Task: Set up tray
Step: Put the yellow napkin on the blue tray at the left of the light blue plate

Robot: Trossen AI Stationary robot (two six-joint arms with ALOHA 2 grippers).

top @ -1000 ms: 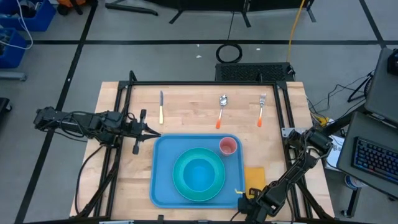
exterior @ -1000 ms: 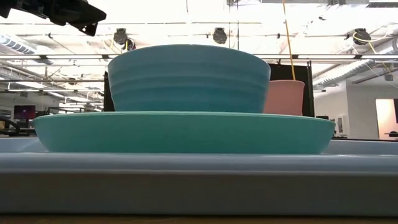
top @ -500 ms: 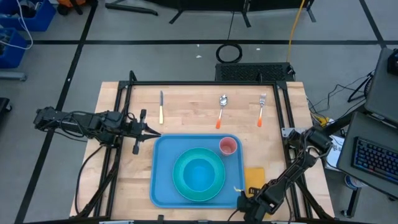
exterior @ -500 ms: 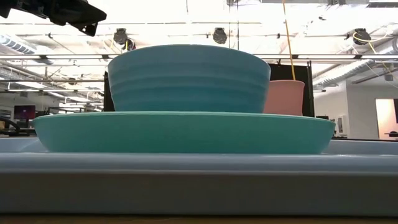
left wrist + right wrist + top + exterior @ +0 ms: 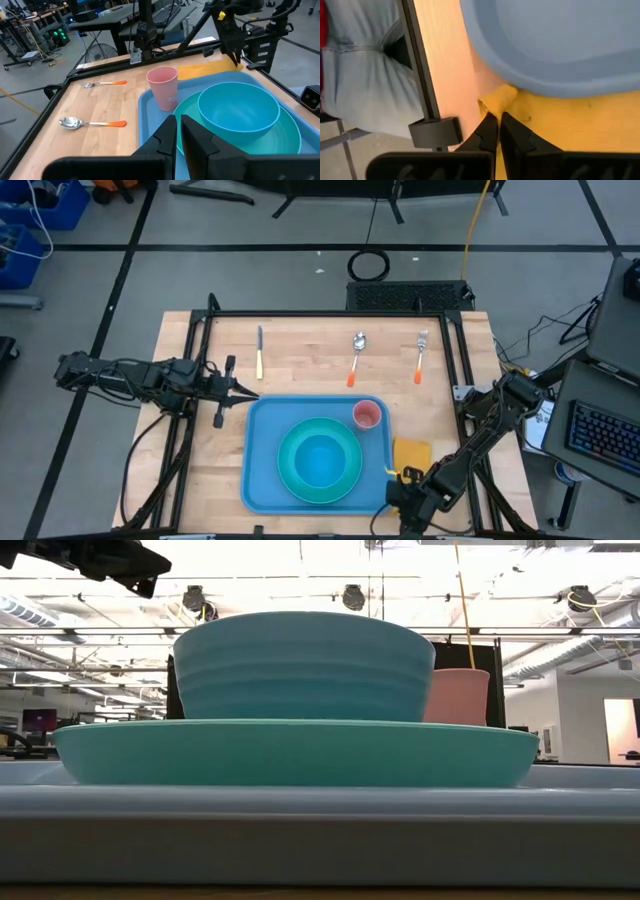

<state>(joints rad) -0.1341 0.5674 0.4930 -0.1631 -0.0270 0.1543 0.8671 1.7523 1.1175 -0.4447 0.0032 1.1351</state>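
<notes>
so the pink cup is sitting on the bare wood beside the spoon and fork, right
Not quite. The high view shows the pink cup standing inside the tray, at its far right corner beside the plate. The spoon and fork do lie on the bare wood.

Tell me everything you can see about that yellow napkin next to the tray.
The napkin is a yellow-orange folded cloth or paper square lying flat on the wooden table, right beside the light-blue tray. Its edge meets the tray's rim. The right gripper has its dark fingers shut on one corner, which puckers up slightly.
</notes>
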